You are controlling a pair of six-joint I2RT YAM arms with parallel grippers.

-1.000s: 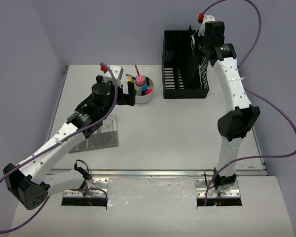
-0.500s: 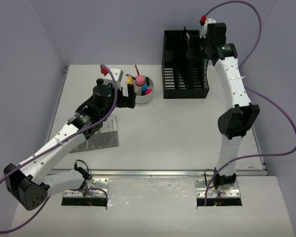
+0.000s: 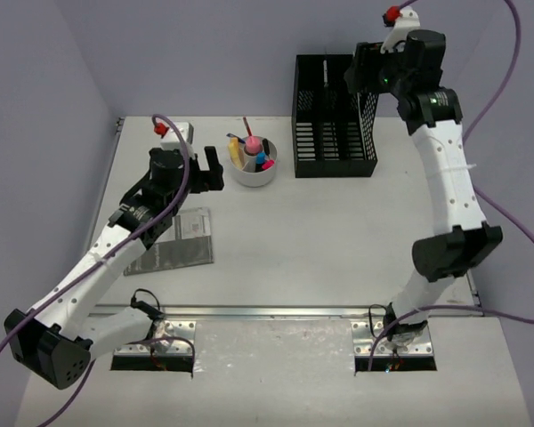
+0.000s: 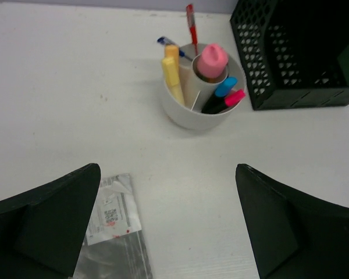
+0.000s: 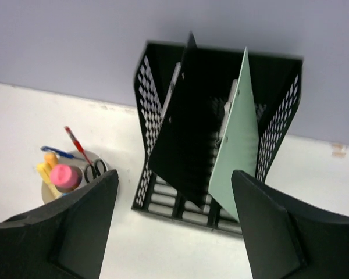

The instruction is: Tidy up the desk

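Bag (image 4: pixel 112 229) cut off at bottom edge, left claw (image 4: pixel 167 174) spread, right claw (image 5: pixel 174 177) spread

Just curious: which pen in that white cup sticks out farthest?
The red pen; its thin shaft reaches well beyond the rim of the cup, farther than the blue pen beside it.

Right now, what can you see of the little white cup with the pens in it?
The white cup is round and plain, with a smaller tube inside. It stands upright on the desk, beside the black mesh rack but not touching it. Sticking out are yellow highlighters, a red pen, a blue pen, a pink-topped thing, a blue marker and a pink marker. Nothing grips it.
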